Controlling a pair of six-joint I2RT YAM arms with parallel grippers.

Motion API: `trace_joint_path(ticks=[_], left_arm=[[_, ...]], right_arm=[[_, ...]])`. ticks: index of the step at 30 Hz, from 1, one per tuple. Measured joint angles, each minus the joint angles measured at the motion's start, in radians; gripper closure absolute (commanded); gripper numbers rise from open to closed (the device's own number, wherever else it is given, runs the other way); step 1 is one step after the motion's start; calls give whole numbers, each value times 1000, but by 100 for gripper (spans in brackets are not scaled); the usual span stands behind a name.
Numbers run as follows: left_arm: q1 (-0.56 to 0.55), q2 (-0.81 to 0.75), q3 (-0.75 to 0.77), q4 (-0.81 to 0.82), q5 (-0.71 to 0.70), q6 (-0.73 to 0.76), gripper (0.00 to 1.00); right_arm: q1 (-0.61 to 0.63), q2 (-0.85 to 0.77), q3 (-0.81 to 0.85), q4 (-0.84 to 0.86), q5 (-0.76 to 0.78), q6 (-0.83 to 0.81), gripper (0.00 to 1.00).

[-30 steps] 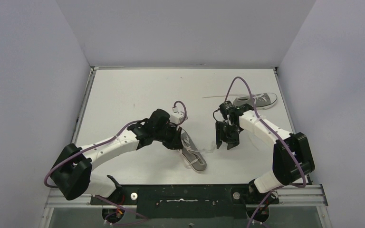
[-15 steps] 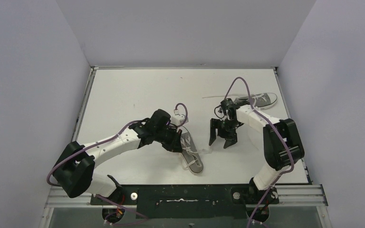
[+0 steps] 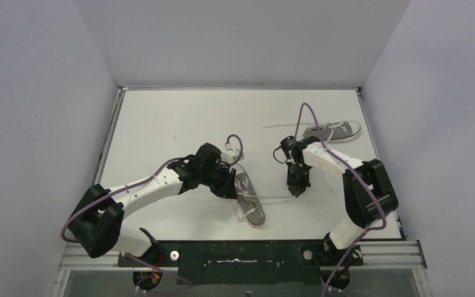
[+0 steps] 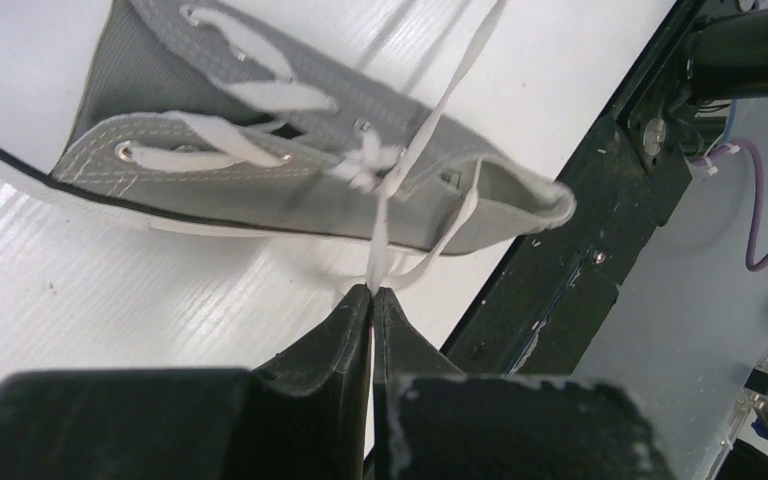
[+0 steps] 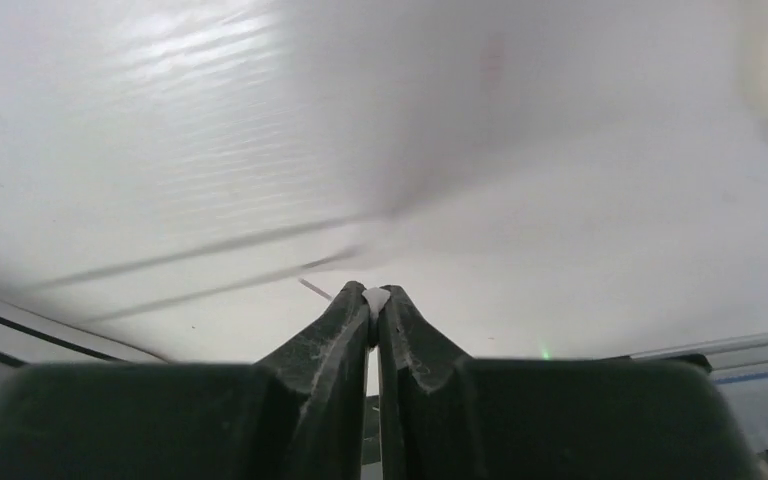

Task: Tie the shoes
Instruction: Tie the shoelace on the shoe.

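Beside the small grey canvas sneaker (image 3: pixel 251 202), the right gripper (image 3: pixel 297 190), spread apart a moment ago, now pinches one white lace (image 3: pixel 276 198) while the left gripper (image 4: pixel 372 292) clamps the other, so tensioning can start.

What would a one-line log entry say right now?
left gripper: shut on lace | right gripper: shut on lace end | near shoe: between grippers | far shoe: untouched

— Surface condition?
— A white table (image 3: pixel 161 117) is lying flat and showing a small dark mark (image 3: pixel 174 137) left of centre.
— Surroundings?
— A left wall (image 3: pixel 37 93), a far wall (image 3: pixel 241 37) and a right wall (image 3: pixel 439 93) are enclosing it. A black plate (image 3: pixel 222 250) is running along the near edge, beside a silver rail (image 3: pixel 86 261).
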Motion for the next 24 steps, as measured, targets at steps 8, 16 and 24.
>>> trace_joint_path(ticks=[8,16,24], left_arm=[[18,-24,-22,-14,-2,8,100],[23,-25,-22,-22,9,20,100],[23,-25,-21,-21,28,26,100]], right_arm=[[-303,-310,10,-117,76,-69,53],[-346,-282,-31,-98,-98,-163,44],[-260,-202,-169,-6,-288,-43,45]])
